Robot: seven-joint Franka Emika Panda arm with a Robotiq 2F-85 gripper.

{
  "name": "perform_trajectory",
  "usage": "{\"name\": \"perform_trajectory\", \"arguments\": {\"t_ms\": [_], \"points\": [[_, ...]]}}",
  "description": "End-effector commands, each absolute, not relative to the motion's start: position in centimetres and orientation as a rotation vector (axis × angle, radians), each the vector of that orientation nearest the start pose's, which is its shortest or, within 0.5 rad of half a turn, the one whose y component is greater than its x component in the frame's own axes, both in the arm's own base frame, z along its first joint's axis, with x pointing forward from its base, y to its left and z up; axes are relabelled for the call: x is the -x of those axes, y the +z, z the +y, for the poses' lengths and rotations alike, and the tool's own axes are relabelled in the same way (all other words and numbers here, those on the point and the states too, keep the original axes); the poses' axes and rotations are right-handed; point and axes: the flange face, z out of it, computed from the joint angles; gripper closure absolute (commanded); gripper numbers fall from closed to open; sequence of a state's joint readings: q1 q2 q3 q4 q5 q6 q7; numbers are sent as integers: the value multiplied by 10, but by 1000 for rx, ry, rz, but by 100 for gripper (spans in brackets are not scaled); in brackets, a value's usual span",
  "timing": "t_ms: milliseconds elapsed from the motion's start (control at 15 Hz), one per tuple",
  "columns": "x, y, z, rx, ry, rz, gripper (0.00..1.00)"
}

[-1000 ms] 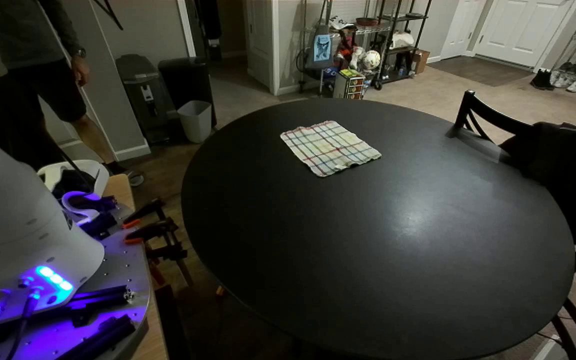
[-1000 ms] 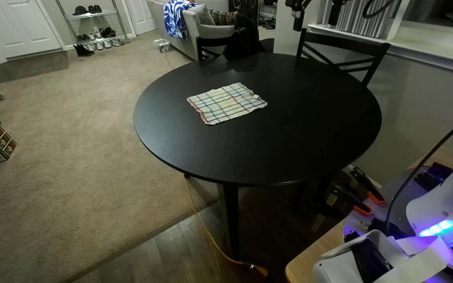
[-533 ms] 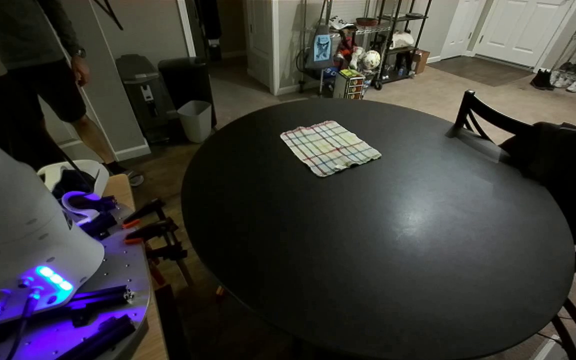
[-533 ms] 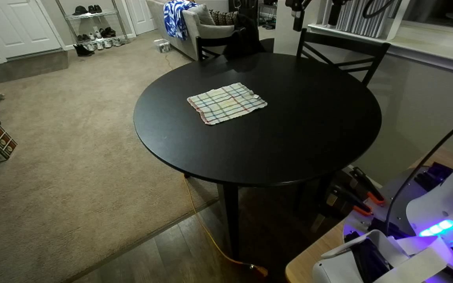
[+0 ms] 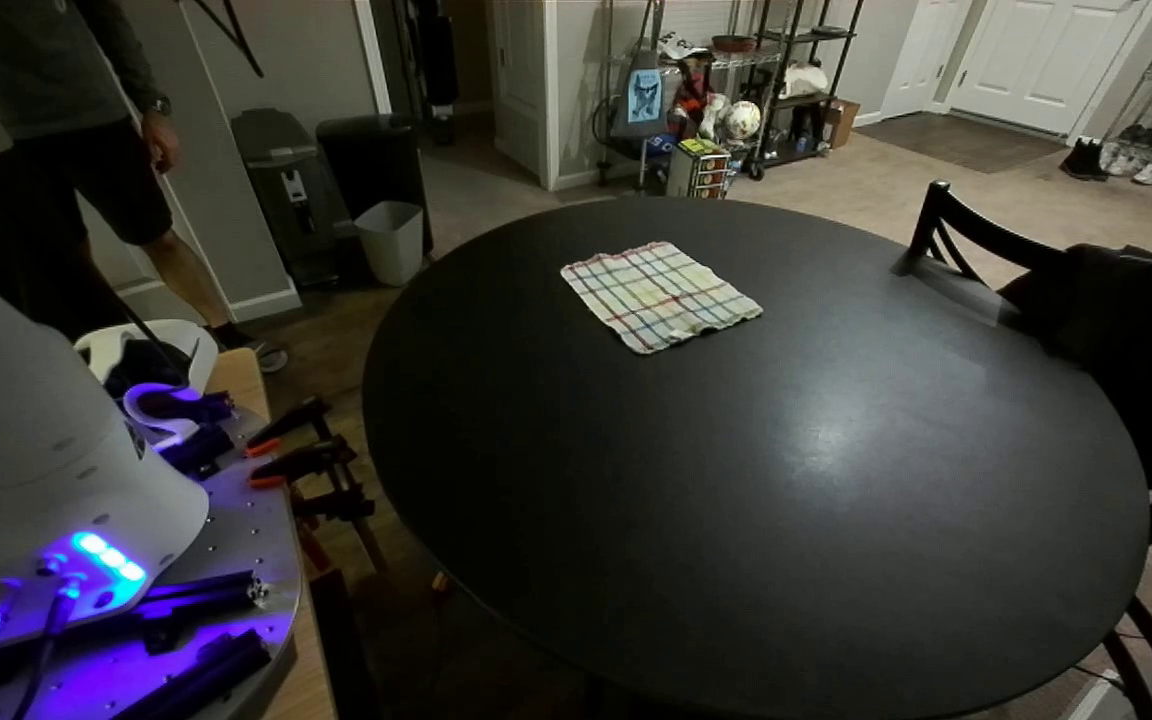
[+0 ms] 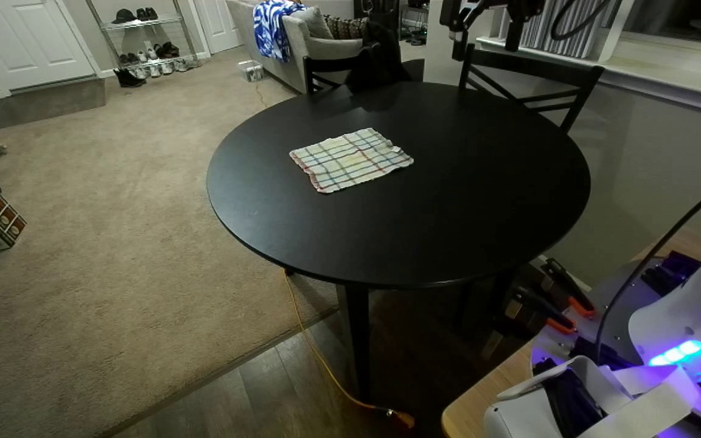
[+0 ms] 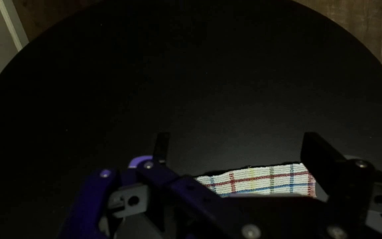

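My gripper (image 7: 235, 142) is open in the wrist view, with its two dark fingers wide apart and nothing between them. A white checked cloth (image 7: 260, 181) with red, blue, green and yellow stripes shows beneath it, partly hidden by the gripper. The cloth lies flat in both exterior views (image 5: 663, 295) (image 6: 352, 161) on a round black table (image 6: 423, 237). The gripper (image 6: 487, 45) shows cut off at the top of an exterior view, in the air above the table's level and apart from the cloth. What seems to be part of it hangs at the top elsewhere (image 5: 433, 75).
Black chairs (image 6: 533, 67) (image 5: 996, 225) stand at the table's edge. The arm's base (image 5: 66, 470) is on a stand beside the table, with clamps (image 5: 306, 460) along its edge. A person (image 5: 86, 130) stands behind the base. A window sill (image 6: 679, 79) is near the gripper.
My gripper has come down a little in an exterior view, with more of it showing at the top. Its dark parts also hang lower elsewhere. The cloth has not moved.
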State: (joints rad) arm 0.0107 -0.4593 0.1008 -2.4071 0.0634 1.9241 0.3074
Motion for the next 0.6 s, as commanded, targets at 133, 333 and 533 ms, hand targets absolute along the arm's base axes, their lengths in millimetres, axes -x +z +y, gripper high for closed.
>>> {"name": "perform_trajectory", "arguments": {"t_ms": [133,333,533], "points": [[-440,433,14,3082,113,435,0],[-455,402,-11,3056,180,473,0],[-464,381,-22,3088,182,433,0]]}}
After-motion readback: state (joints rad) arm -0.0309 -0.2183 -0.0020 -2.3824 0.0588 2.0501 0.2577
